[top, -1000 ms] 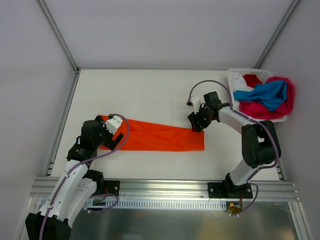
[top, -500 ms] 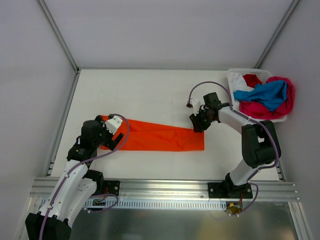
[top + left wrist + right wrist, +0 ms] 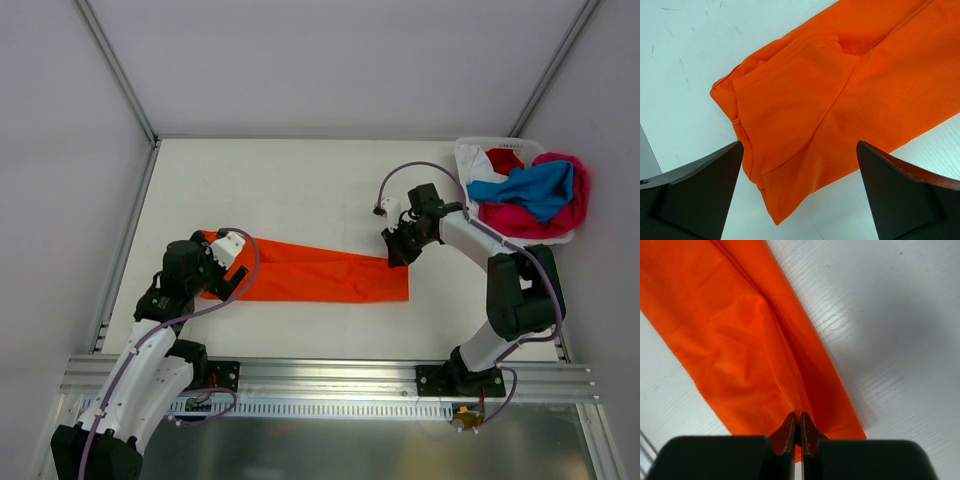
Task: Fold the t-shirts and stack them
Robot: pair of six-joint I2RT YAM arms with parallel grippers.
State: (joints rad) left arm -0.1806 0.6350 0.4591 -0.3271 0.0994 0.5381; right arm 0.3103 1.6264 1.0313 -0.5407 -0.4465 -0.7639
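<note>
On the worktop the orange t-shirt lies flat as a long folded band, seemingly laid out ready for its next fold. At its right end the right pincer is clamped on the far corner, probably to lift it over. Above its left end the left pincer hangs wide apart, gripping nothing.

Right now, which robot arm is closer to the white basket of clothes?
Right. The right fingers, shut on the orange t-shirt's end, sit a short way left of the basket. The left fingers hang open over the t-shirt's other end, far across the table.
</note>
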